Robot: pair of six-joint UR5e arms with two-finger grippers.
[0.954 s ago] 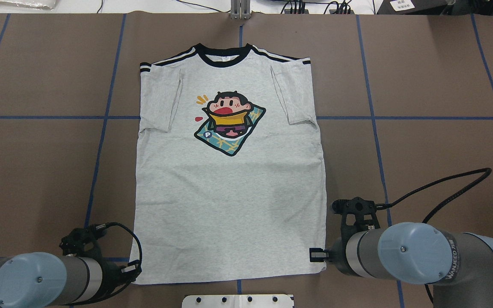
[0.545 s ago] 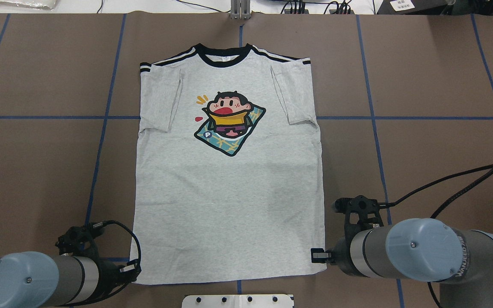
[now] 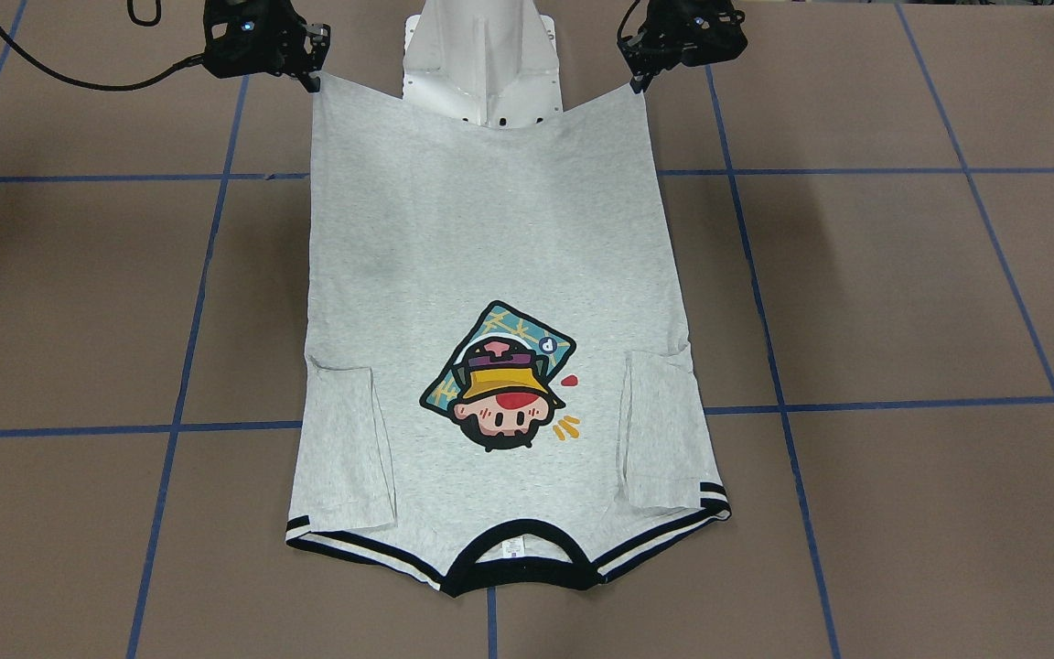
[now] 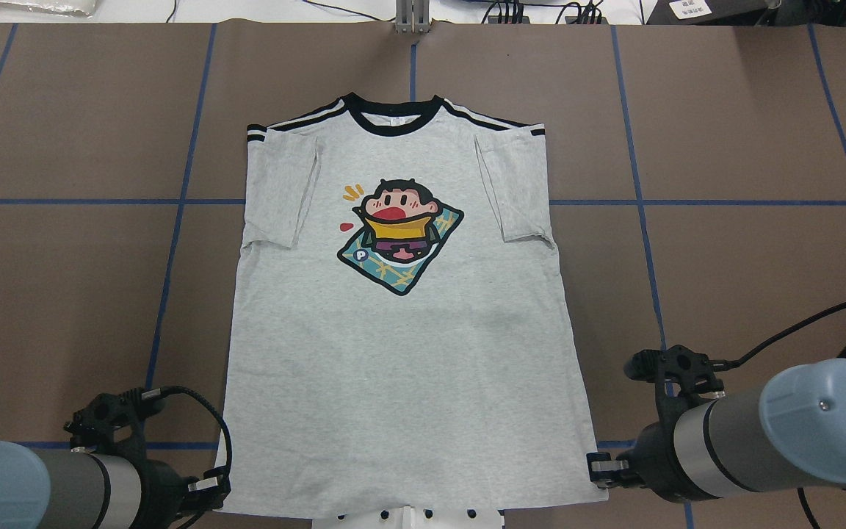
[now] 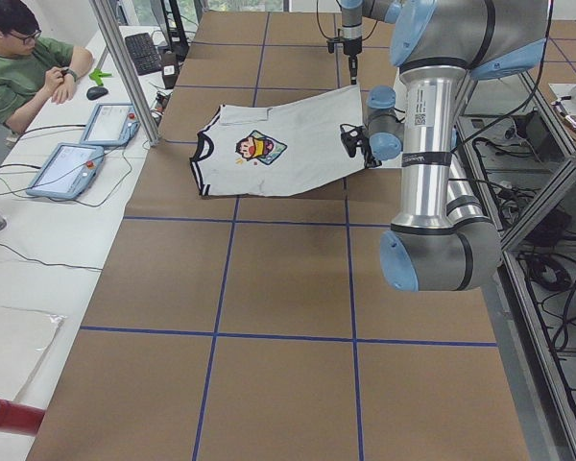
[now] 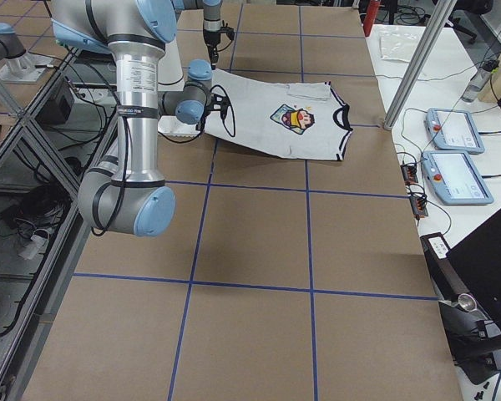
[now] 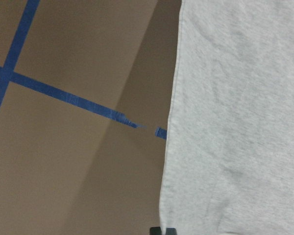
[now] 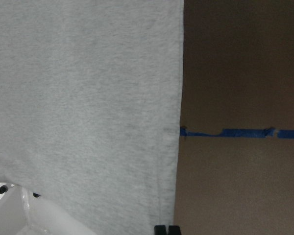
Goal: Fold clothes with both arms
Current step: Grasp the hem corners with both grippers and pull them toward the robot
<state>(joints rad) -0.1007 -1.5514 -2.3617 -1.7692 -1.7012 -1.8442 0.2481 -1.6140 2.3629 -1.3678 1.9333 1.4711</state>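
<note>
The T-shirt (image 4: pixel 401 353) is laid front-up on the brown worktop (image 4: pixel 746 147). In the overhead view its collar (image 4: pixel 393 121) is turned to 12 o'clock and its hem to 6 o'clock. The sleeves (image 4: pixel 280 195) are folded inward onto the front, at 9 and 3 o'clock of the cartoon print (image 4: pixel 399 235). The collar end is seen lying flat, while in both side views the hem end is held raised off the worktop. The left fingers (image 4: pixel 206 491) are closed on the hem corner at 7 o'clock, and the right fingers (image 4: pixel 599 466) are closed on the corner at 5 o'clock. The cloth is stretched between the two corners. In the front-facing view the hem is seen to sag slightly at its middle, where the white base (image 3: pixel 481 55) is partly covered by it. In each wrist view only dark fingertips are shown at the bottom edge, right at the shirt's side edge, with grey cloth on one side and worktop crossed by blue tape (image 8: pixel 245 132) on the other.
</note>
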